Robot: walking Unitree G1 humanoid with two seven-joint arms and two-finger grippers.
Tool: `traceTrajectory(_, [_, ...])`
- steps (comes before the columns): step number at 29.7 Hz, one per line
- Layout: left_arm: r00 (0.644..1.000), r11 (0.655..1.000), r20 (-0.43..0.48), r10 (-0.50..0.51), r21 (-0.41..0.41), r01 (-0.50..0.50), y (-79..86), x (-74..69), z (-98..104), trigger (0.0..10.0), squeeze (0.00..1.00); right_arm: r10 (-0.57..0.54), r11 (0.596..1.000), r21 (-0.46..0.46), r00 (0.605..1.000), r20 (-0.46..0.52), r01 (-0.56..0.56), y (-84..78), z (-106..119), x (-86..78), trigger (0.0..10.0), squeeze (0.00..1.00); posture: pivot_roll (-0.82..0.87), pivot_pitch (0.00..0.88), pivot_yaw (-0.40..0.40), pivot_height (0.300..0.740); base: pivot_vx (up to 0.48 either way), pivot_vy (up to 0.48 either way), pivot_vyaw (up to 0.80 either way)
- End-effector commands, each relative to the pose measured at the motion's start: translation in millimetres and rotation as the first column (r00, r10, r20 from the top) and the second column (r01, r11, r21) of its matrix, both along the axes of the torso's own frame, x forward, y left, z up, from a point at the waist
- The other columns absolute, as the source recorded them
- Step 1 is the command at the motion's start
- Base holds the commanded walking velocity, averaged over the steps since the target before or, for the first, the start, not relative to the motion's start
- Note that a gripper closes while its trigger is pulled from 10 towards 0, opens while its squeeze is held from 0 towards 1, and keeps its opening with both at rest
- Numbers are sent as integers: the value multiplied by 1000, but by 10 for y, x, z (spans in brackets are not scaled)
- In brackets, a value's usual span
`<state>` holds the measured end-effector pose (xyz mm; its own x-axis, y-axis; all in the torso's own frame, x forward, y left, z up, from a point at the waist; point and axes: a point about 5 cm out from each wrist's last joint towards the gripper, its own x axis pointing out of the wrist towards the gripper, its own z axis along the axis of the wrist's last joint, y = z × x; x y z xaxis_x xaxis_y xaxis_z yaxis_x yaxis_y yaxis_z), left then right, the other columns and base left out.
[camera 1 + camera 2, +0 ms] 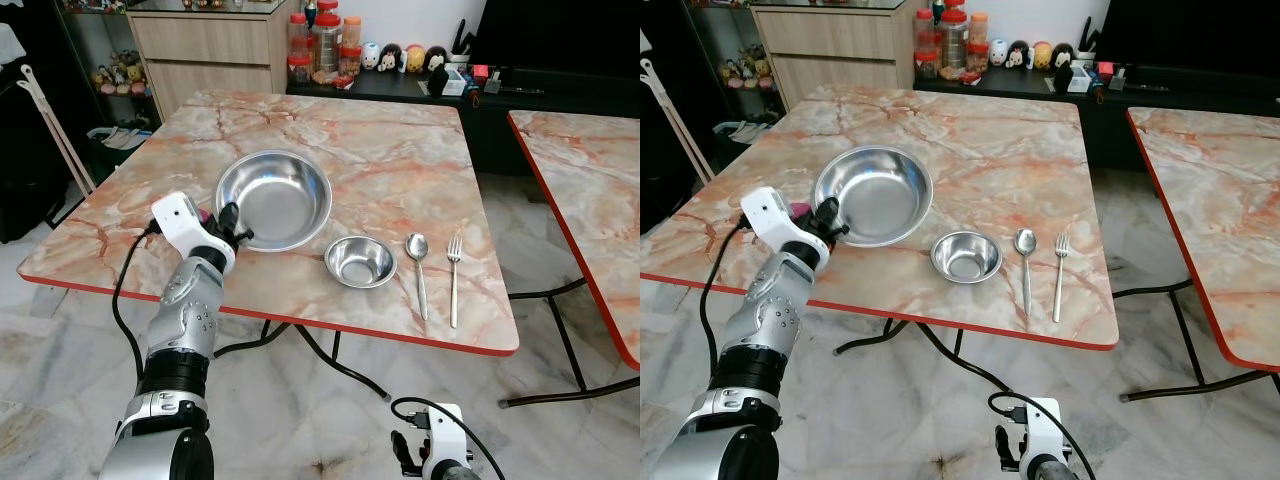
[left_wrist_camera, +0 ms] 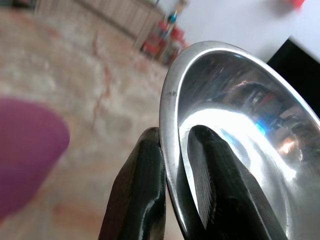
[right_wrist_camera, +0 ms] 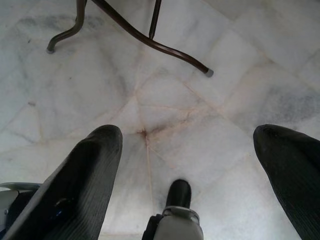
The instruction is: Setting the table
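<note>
A large steel bowl (image 1: 274, 197) is held up above the marble table (image 1: 380, 150), left of centre. My left gripper (image 1: 232, 226) is shut on the near left rim of the large steel bowl (image 2: 240, 140); one finger (image 2: 137, 190) lies outside the rim and the other inside. To the right stand a small steel bowl (image 1: 360, 261), a spoon (image 1: 418, 270) and a fork (image 1: 454, 275) in a row near the front edge. My right gripper (image 3: 187, 165) hangs open over the floor below the table.
Something purple (image 1: 203, 214) lies on the table beside my left wrist. A second marble table (image 1: 585, 190) stands to the right. Jars (image 1: 325, 45) and small figures (image 1: 400, 57) sit on a dark counter behind. Black table legs (image 3: 145, 40) cross the marble floor.
</note>
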<state>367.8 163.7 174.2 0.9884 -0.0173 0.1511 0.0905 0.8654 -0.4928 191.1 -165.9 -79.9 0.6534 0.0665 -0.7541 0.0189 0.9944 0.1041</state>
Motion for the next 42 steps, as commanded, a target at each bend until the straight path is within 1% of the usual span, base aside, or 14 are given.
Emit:
traceTrajectory(1, [998, 999, 55, 0, 32, -1, -34, -31, 61, 10000, 0, -13, 1000, 6, 1000, 20, 13, -5, 21, 34, 10000, 0, 32, 0, -27, 740, 0, 0, 0])
traceTrajectory(2, [998, 999, 65, 1, 37, -4, -42, -37, 66, 10000, 0, -17, 1000, 8, 1000, 25, 16, -5, 25, 39, 10000, 0, 31, 0, -26, 740, 0, 0, 0])
traceTrajectory(5, [992, 1000, 126, 15, 18, -18, -92, -74, 119, 10000, 0, -22, 1000, 14, 999, 35, 22, -6, 35, 55, 10000, 0, 26, 0, -22, 740, 0, -160, 0])
traceTrajectory(8, [989, 1000, 145, 8, 17, -10, -147, -75, 148, 10000, 0, -17, 1000, 6, 1000, 26, 17, -14, 28, 44, 10000, 0, 22, 0, -23, 740, 0, -480, 0])
traceTrajectory(12, [990, 1000, 143, 9, 17, -11, -155, -69, 147, 10000, 0, -19, 1000, -3, 1000, 14, 19, -24, 17, 26, 10000, 0, 22, 0, -22, 740, 0, -480, 0])
traceTrajectory(16, [988, 999, 152, 20, 22, -24, -118, -62, 165, 10000, 0, -30, 999, -27, 999, -32, 29, -55, -24, -41, 10000, 0, 20, 0, -19, 740, 0, 0, -230])
traceTrajectory(20, [986, 999, 160, 34, 20, -38, -81, -57, 187, 10000, 0, -19, 999, -26, 999, -29, 18, -49, -32, -62, 10000, 0, 22, 0, -19, 740, 0, 0, -241])
traceTrajectory(26, [986, 999, 164, 38, 23, -42, -77, -50, 205, 10000, 0, -20, 1000, -22, 1000, -22, 20, -37, -29, -59, 10000, 0, 20, 0, -20, 740, 0, 0, 0])
traceTrajectory(28, [986, 999, 165, 38, 23, -43, -78, -49, 210, 10000, 0, -22, 1000, -20, 1000, -21, 21, -36, -28, -57, 10000, 0, 20, 0, -20, 740, 0, -480, 0])
traceTrajectory(32, [985, 999, 168, 38, 25, -42, -76, -45, 219, 10000, 0, -26, 999, -20, 999, -20, 26, -40, -27, -55, 10000, 0, 18, 0, -20, 740, 0, 0, 0])
traceTrajectory(35, [986, 998, 159, 45, 25, -50, -65, -50, 193, 10000, 0, -53, 998, -17, 999, -6, 53, -61, -15, -38, 10000, 0, 16, 0, -19, 740, 0, 0, 0])
traceTrajectory(41, [987, 997, 149, 62, 25, -66, -30, -69, 159, 10000, 0, -56, 998, -16, 998, -5, 56, -70, -14, -39, 10000, 0, 18, 0, -20, 740, 0, 0, 0])
traceTrajectory(42, [986, 997, 150, 69, 26, -73, -10, -74, 157, 10000, 0, -55, 998, -16, 998, -4, 55, -69, -13, -37, 10000, 0, 20, 0, -23, 740, 0, -480, 0])
